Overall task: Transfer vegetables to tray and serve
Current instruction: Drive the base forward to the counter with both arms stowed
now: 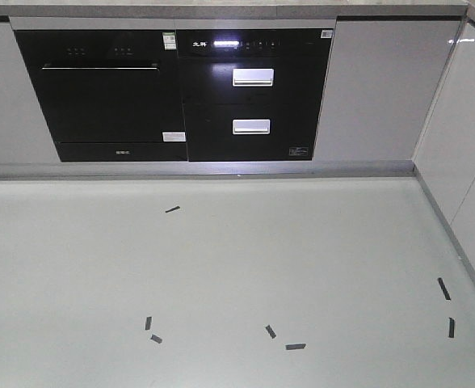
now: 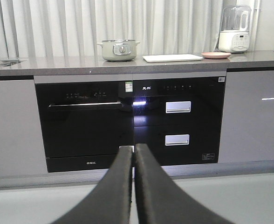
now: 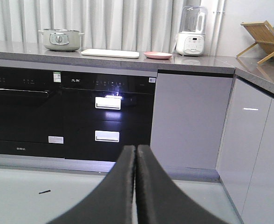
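Cream-white tray (image 3: 110,53), pink plate (image 3: 158,55), pale-green pot (image 3: 60,40), blk appliance fronts (image 1: 108,97), grey worktop (image 3: 193,63)

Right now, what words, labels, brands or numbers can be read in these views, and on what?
Nothing reads clearly.
Brand mark on the black drawer cabinet: blurred.
Green sticker on the oven: too small.
White label on the oven door: too small.
Low sticker on the drawer cabinet: too small.

Nothing was legible. Just above the fingers (image 2: 120,186) of the left gripper (image 2: 133,147), a green-and-white sticker (image 2: 129,86) on the black oven (image 2: 85,126) and a white logo (image 2: 147,87) on the drawer cabinet (image 2: 197,121) were too small to read.
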{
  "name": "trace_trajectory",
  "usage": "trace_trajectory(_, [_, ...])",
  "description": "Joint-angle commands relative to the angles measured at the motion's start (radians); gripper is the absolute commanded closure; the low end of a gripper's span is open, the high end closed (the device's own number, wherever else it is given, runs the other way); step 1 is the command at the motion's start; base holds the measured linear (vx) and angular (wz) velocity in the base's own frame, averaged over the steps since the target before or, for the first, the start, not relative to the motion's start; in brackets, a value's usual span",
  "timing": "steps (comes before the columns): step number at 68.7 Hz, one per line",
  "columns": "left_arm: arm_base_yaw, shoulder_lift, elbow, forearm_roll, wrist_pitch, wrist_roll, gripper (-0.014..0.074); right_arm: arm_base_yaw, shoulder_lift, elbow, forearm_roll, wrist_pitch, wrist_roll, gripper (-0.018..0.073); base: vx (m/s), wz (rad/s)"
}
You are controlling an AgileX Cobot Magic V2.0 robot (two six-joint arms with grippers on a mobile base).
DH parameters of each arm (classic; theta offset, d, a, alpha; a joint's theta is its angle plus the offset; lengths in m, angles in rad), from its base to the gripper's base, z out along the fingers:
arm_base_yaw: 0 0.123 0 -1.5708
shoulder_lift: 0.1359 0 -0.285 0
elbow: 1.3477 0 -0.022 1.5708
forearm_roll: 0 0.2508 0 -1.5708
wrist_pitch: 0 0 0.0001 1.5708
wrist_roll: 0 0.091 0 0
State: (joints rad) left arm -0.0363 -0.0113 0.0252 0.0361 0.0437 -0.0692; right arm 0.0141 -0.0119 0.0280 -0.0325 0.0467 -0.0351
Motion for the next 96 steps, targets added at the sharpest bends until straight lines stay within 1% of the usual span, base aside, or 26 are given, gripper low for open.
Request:
trace_trajectory(1, [-0.001,-0.014,0.028,-0.008,-0.074,-0.004,0.0602,-0.006,-0.005,0.015,-0.007,-0.077,-0.01,0.0565,0.0,0.0])
trace_trajectory(64, [-0.001,-0.014,0.028,-0.008,-0.074,-0.004,0.0602,-0.006,-0.005,0.015,-0.007,-0.077,-0.01,0.0565,0.0,0.01])
trace_trajectory(96, [-0.001,-0.014,0.028,-0.008,-0.074,-0.004,0.0602,-0.006,-0.005,0.015,-0.007,-0.077,-0.01,0.0565,0.1,0.04])
